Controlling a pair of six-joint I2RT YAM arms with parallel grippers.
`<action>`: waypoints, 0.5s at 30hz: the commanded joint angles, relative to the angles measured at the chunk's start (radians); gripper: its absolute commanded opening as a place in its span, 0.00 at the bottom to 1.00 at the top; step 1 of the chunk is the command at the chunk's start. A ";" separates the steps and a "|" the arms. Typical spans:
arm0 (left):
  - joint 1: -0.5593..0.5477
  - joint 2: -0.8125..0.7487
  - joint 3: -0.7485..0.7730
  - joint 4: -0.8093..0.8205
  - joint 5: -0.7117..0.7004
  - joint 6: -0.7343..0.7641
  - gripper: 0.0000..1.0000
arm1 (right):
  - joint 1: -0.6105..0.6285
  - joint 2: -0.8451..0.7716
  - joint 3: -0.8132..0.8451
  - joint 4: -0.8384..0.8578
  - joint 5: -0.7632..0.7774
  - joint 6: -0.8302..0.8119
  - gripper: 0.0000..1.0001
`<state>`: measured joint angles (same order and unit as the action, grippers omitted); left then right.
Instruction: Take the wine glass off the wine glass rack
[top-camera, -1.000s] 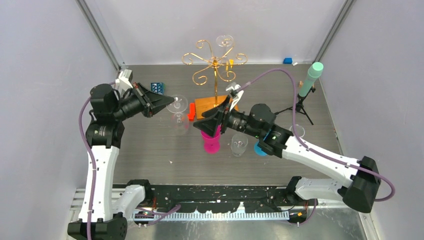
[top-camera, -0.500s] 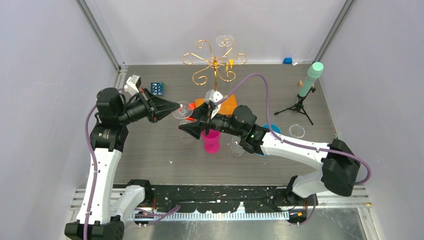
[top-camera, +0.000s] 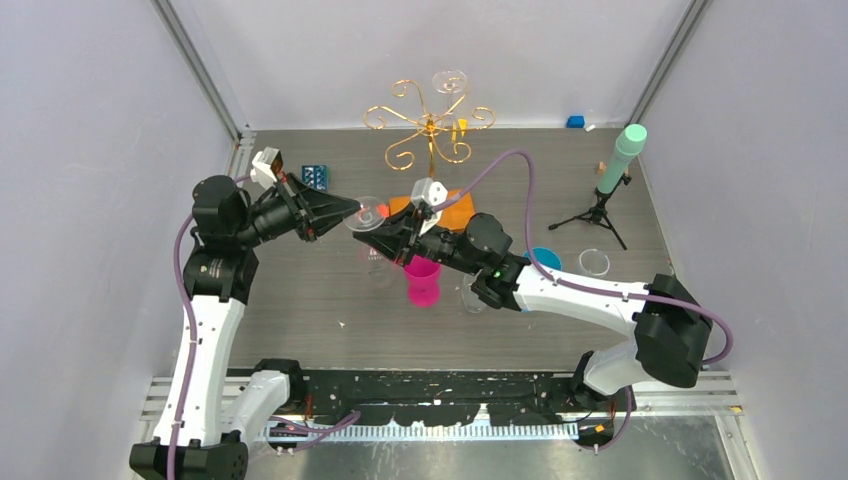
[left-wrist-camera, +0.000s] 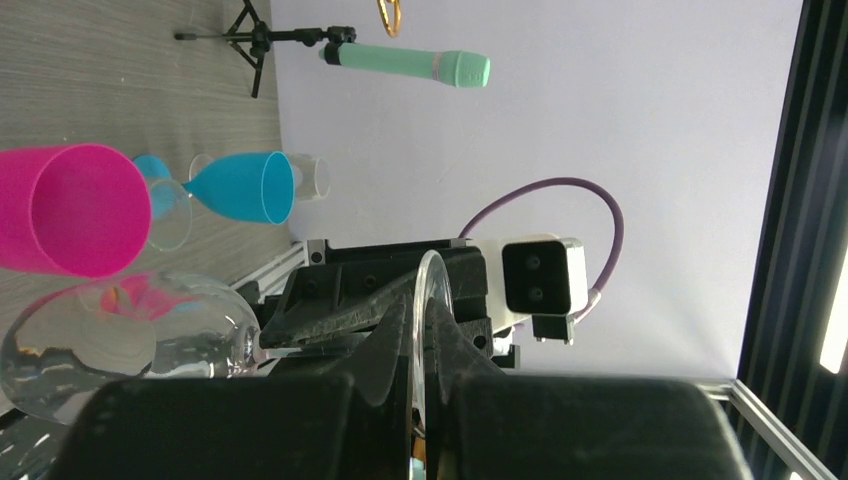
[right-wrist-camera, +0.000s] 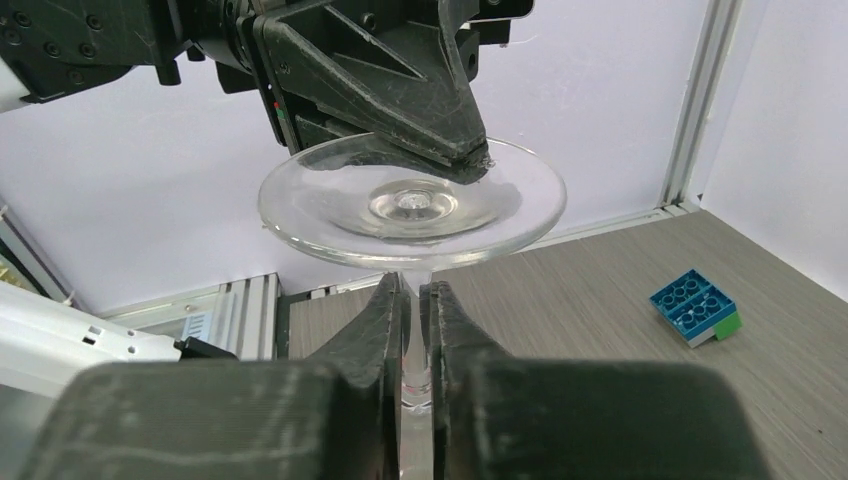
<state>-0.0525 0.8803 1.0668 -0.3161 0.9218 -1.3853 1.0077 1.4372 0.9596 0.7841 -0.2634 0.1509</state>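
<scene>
The wine glass (right-wrist-camera: 410, 205) is off the rack (top-camera: 430, 125) and held in the air in front of it, on the near-left side of the rack's wooden base (top-camera: 458, 210). The left gripper (left-wrist-camera: 420, 340) is pressed together on the thin rim of the glass's foot. The right gripper (right-wrist-camera: 412, 290) has its fingers drawn in tight around the stem just under that foot, pinching it. The bowl points down, towards the table. Two arms now hold one stiff, fragile piece, which I judge to be the main danger: if they move even slightly out of step, the stem could snap or the foot could twist out of the left pinch. If the left lets go before the right grip is firm, the heavy bowl may swing and slide through the fingers. A pink cup (top-camera: 422, 280) stands directly in front of the rack, close under the bowl, and could be knocked over on the way down. A blue cup (top-camera: 545, 258) and a clear cup (top-camera: 593, 262) stand to the right of the rack, a green microphone on a tripod (top-camera: 620, 160) further right, and a blue brick (top-camera: 315, 176) to its left. A second glass (top-camera: 449, 80) hangs on the rack.
</scene>
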 joint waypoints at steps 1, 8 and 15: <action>-0.004 -0.015 0.007 0.082 0.045 -0.014 0.00 | 0.006 -0.022 0.032 0.083 0.076 -0.005 0.02; -0.004 -0.015 0.009 0.106 0.042 -0.020 0.32 | 0.008 -0.022 0.008 0.191 0.179 0.045 0.00; -0.006 -0.016 0.004 0.132 0.036 -0.015 0.71 | 0.008 -0.061 -0.029 0.297 0.291 0.107 0.00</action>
<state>-0.0528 0.8780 1.0653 -0.2417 0.9321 -1.4071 1.0168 1.4372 0.9382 0.8875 -0.0982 0.2119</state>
